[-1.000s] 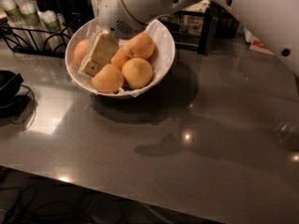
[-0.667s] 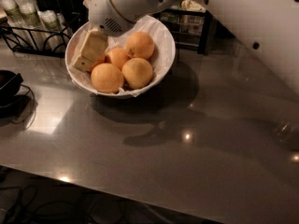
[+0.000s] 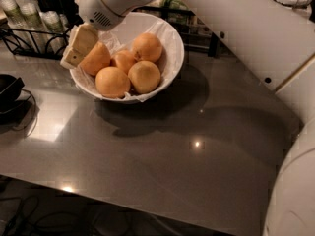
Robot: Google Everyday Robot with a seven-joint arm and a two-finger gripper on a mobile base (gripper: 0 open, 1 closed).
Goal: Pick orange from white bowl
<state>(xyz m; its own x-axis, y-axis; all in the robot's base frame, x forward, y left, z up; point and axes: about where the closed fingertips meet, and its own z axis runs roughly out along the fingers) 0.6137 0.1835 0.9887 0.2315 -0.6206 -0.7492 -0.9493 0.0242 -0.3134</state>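
The white bowl [image 3: 172,43] with a crinkled paper liner stands at the back left of the grey table. It holds several large oranges and one smaller one [image 3: 124,60] in the middle. My gripper [image 3: 79,47] hangs over the bowl's left rim, its beige tip hovering above the leftmost orange [image 3: 97,59]. That orange sits high against the left wall of the bowl. Other large oranges lie at the front [image 3: 112,81], front right [image 3: 144,76] and back right [image 3: 146,47]. My white arm [image 3: 236,18] reaches in from the upper right.
A black wire rack [image 3: 24,38] with bottles [image 3: 29,14] stands behind and left of the bowl. A black object with a cable [image 3: 10,92] lies at the left table edge. Dark shelving [image 3: 197,33] is behind the bowl. The table's front edge [image 3: 123,200] runs diagonally.
My gripper has moved left across the bowl, from over the middle-left oranges to the left rim. The oranges have barely shifted.
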